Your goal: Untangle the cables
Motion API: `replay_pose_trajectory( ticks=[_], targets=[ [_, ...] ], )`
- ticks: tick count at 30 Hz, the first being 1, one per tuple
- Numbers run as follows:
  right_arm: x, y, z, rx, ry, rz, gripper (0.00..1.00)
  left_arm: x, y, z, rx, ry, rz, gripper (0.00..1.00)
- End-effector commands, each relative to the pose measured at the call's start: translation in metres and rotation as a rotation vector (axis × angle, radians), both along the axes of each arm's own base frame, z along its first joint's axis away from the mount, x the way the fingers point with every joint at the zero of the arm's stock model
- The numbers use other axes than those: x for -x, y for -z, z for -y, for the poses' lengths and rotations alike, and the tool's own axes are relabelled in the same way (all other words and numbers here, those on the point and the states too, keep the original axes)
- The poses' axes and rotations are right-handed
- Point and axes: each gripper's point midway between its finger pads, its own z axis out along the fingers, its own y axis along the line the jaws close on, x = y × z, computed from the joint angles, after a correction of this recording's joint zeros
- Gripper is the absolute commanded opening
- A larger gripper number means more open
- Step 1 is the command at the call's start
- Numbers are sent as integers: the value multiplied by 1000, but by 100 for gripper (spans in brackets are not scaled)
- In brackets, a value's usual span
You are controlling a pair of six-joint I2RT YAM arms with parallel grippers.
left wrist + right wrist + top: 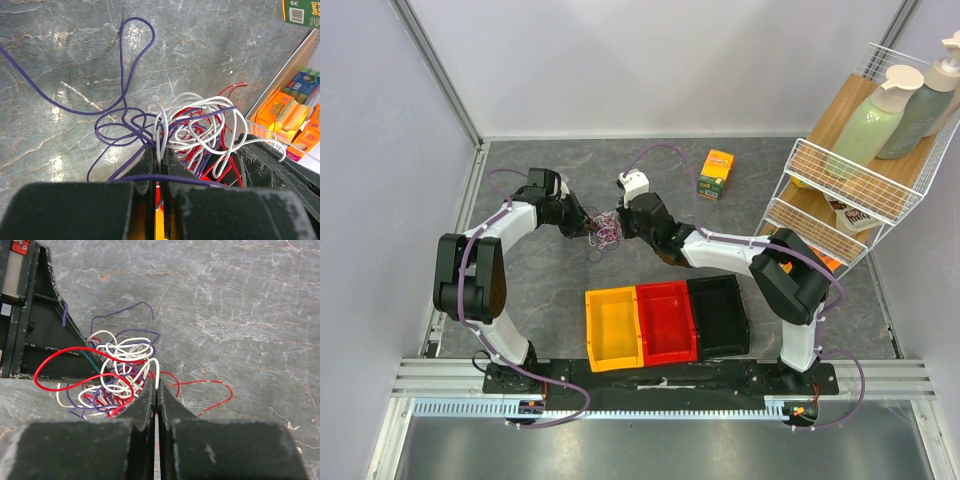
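A grey stone-patterned table (540, 290), veined like marble, is seen from above. At the left, a black-and-white arm wrapped in a mauve hose bends in toward the middle. Its left gripper (584, 224) has flat black fingers pressed together. The left wrist view shows them pinching a strand of white cable (159, 135) that runs down between them, while a purple cable (137, 19) loops away across the stone.

Between the two grippers lie the cables (608, 230), a small loose knot of thin, glossy wires in purple, white and red loops, near the table's centre. Which strand passes over which inside the knot is hard to make out.

Just right of the knot, the right gripper (624, 222) is also closed. Its tapered black fingers nip the end of a white loop, and a red cable (207, 382) trails out on the stone beside them.

Nearer the arm bases, three plastic bins stand touching in a row: yellow bin (612, 330), red bin (666, 322), black bin (718, 315).

Farther right stands a small orange-and-green carton (716, 173). Beyond it is a white wire rack (840, 180) with wooden shelves, cut off by the edge, holding pump bottles (868, 130).
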Motion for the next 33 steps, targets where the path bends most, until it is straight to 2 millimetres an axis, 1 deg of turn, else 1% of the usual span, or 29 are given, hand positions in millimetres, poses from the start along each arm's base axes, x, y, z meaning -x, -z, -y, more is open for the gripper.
replay_pose_trajectory(
  ticks=[1,4,5,6,8,9,10,11,14,16,17,18,20,21,22,24,26,28,30,31,33],
  targets=[
    [-1,-52,10,-10,46,108,0,-5,2,-5,-53,8,19,2],
    [13,-99,23,-49,60,161,0,-5,23,-18,-105,-38,-34,2],
    [19,-120,29,-78,64,181,0,-6,28,-22,-104,-50,-44,5],
    [24,-136,35,-99,63,200,0,-6,33,-23,-94,-56,-56,8],
    [35,-176,49,-155,67,246,0,-7,37,-23,-56,-58,-76,15],
    [39,-189,55,-166,67,260,0,-8,37,-24,-44,-60,-76,23],
    [43,-204,58,-184,65,271,0,-9,38,-24,-42,-61,-73,27],
    [47,-212,60,-186,52,269,0,-10,36,-23,-37,-59,-63,29],
    [57,-244,57,-228,2,266,0,-13,34,-23,-37,-60,-46,26],
    [62,-272,55,-267,-19,283,0,-13,34,-25,-41,-59,-46,21],
    [65,-280,56,-262,-29,277,0,-14,34,-26,-43,-62,-46,19],
    [67,-293,57,-277,-33,288,0,-14,35,-26,-45,-62,-47,17],
    [71,-325,61,-310,-35,319,0,-14,36,-27,-43,-61,-52,15],
    [72,-338,64,-315,-33,332,0,-14,37,-28,-41,-65,-56,15],
    [75,-362,68,-337,-35,362,0,-14,38,-29,-37,-67,-59,14],
    [81,-392,77,-362,-27,402,0,-15,39,-30,-38,-70,-63,12],
    [90,-424,88,-402,-29,447,0,-16,40,-34,-33,-80,-70,11],
    [105,-459,95,-460,-70,497,0,-16,42,-36,-33,-87,-77,10],
    [119,-487,102,-507,-108,545,0,-16,45,-38,-37,-95,-87,9],
    [124,-498,107,-525,-108,565,0,-16,46,-39,-35,-98,-91,9],
    [128,-510,115,-537,-97,587,0,-16,48,-39,-27,-101,-103,8]
  ],
)
